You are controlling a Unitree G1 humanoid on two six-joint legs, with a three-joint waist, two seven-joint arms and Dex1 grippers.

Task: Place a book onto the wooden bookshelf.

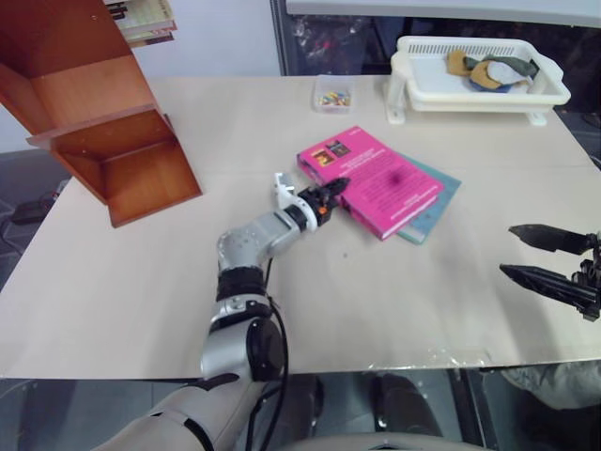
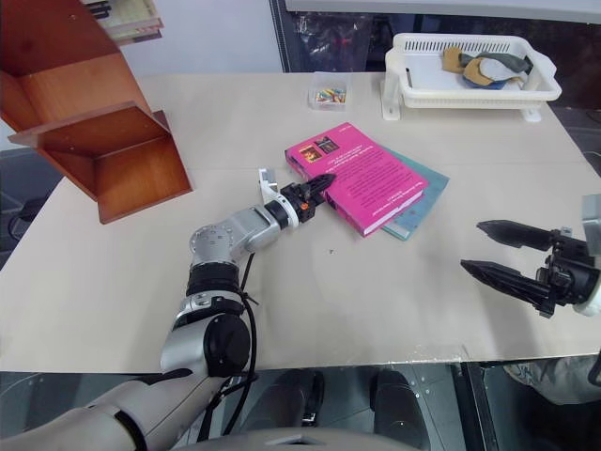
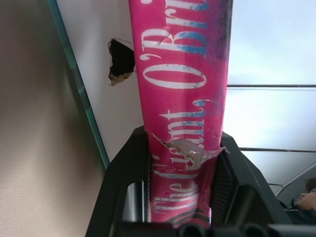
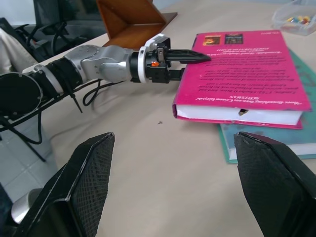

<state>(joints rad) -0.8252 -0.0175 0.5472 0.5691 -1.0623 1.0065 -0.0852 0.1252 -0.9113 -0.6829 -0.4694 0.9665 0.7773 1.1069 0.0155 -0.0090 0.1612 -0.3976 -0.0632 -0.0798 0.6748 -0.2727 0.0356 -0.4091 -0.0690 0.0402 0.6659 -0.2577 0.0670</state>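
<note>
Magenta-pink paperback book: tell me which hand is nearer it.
Left. The left hand is clamped on the magenta-pink paperback book at its spine edge; the right hand hangs open, apart from it near the table's edge.

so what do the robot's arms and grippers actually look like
The left arm is silver-grey metal with black joint bands, a black cable looping beside it and a white collar with a small orange mark at the wrist. Both the left gripper and the right gripper have two tapering black fingers; the right one's pads show fine mesh texture.
</note>
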